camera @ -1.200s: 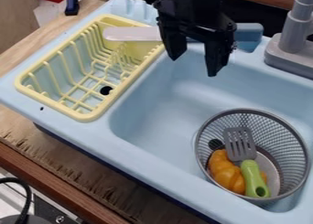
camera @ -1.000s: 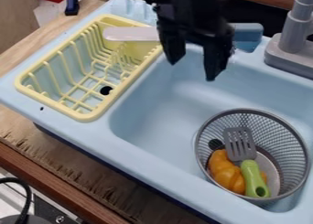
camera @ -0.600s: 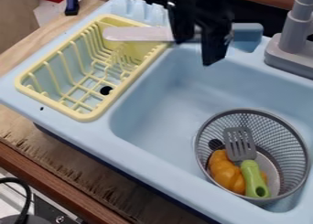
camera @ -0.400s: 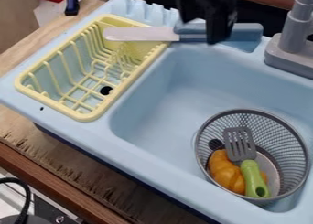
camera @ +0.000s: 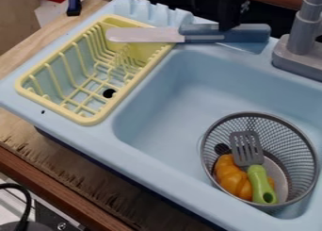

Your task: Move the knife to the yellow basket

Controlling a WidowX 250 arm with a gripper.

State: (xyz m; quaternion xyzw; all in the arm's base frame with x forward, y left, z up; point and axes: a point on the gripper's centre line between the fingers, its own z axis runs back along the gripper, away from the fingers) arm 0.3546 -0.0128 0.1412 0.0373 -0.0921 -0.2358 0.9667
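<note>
While the black two-finger gripper hangs at one o'clock in the view, its lower tip overlaps the blue-grey handle of the pale-bladed toy knife; whether they touch, or whether the gripper is spread or closed, I cannot tell. From that handle, the blade points toward nine o'clock, reaching over the upper rim of the yellow plastic basket. At four o'clock, a grey mesh strainer holds a green-handled grey spatula and an orange item.
</note>
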